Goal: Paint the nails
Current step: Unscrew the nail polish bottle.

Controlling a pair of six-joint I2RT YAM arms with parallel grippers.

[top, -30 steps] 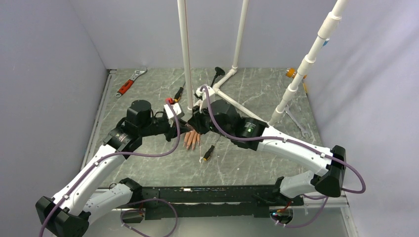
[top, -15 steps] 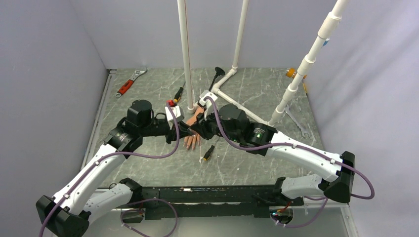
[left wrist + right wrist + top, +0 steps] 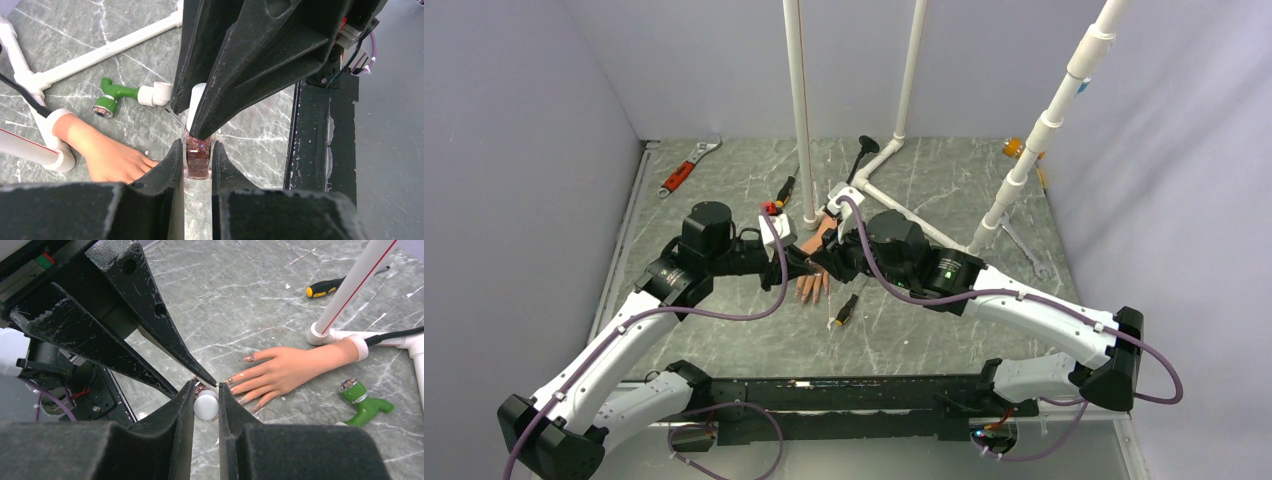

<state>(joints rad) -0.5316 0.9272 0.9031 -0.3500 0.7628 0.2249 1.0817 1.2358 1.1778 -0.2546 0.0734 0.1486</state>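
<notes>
Right wrist: nails [image 3: 230, 381] just beside our cap [image 3: 206, 406]
We clamp bottle [image 3: 198, 155] in left gripper [image 3: 196, 147], cap in right gripper [image 3: 207, 385]; mannequin hand [image 3: 285, 370] points near.

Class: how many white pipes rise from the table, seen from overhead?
3: the left pipe stands mid-table; the middle pipe further back; the right pipe leans at the right. None seems hidden.
</notes>
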